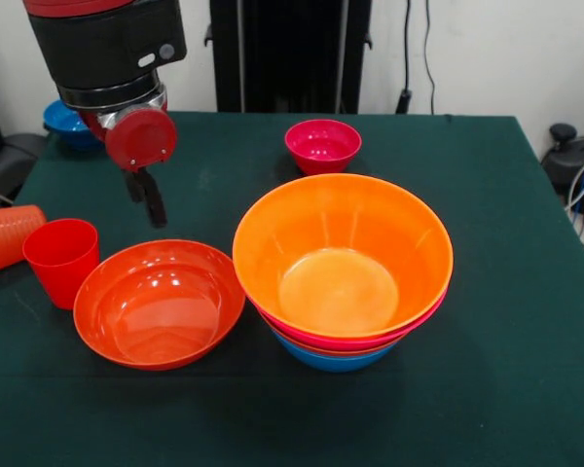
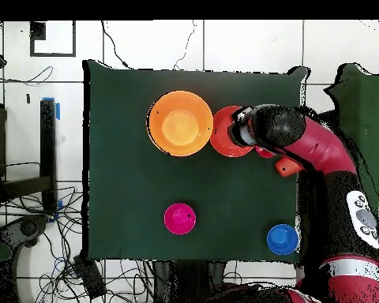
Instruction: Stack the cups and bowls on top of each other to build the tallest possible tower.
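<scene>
The tower (image 1: 343,255) stands at the table's middle: a large yellow-orange bowl on top, a pink rim (image 1: 420,317) and a red-orange rim under it, and the medium blue bowl (image 1: 336,362) as base. No purple bowl shows. A wide red-orange bowl (image 1: 159,302) sits alone to its left. The red cup (image 1: 61,261) stands upright beside it. The ribbed orange cup (image 1: 5,236) lies on its side at the left edge. My gripper (image 1: 148,197) hangs empty above the lone bowl. In the overhead view the arm (image 2: 275,126) covers part of that bowl (image 2: 223,134), next to the tower (image 2: 180,122).
A small magenta bowl (image 1: 322,146) sits at the far middle and also shows in the overhead view (image 2: 180,218). A small blue bowl (image 1: 66,122) sits at the far left corner behind the arm, and shows in the overhead view (image 2: 282,239). Cables lie off the table.
</scene>
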Robot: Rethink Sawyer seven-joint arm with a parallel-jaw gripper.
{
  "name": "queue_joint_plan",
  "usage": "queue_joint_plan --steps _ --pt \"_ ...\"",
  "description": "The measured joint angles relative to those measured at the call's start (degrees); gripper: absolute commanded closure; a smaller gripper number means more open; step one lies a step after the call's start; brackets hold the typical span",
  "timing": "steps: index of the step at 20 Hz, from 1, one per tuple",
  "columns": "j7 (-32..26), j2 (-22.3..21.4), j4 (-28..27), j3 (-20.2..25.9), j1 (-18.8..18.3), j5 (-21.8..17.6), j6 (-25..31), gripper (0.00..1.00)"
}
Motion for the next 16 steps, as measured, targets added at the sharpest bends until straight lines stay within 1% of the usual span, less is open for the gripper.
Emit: queue_joint_plan --steps 6,10,14,16 --pt "0.0 0.0 1.4 0.8 -1.5 0.8 -3.8 0.00" --pt "0.0 0.3 3.3 1.7 -3.3 2.0 -8.9 0.00" --pt "0.0 1.3 4.6 2.8 -4.8 2.9 -12.8 0.00" --pt "0.0 1.8 4.9 3.3 -5.3 3.0 -13.7 0.00"
